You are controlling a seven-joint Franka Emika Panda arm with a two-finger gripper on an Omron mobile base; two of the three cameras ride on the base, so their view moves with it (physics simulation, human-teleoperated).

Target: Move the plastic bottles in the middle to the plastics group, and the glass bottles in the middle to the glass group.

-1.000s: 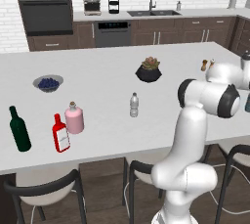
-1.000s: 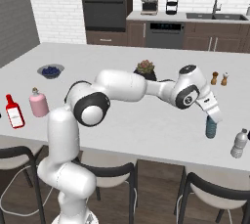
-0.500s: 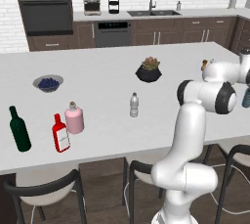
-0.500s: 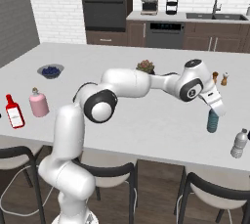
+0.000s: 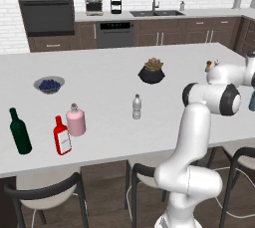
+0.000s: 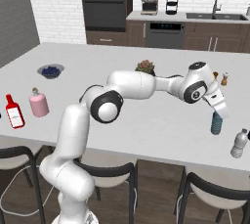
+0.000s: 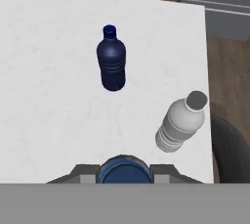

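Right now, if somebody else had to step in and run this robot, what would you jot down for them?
Gripper: shut on the blue-tinted bottle, holding it by the top, low over the right end of the counter.
Beside it on that end: a grey bottle and a dark blue bottle, both upright.
Still mid-counter: the clear bottle.
Left end: the red bottle stands next to the pink bottle, with the green wine bottle a little further left.
Left to do: release the blue-tinted bottle, then fetch the clear one. Check whether the red bottle sits close enough to the glass.
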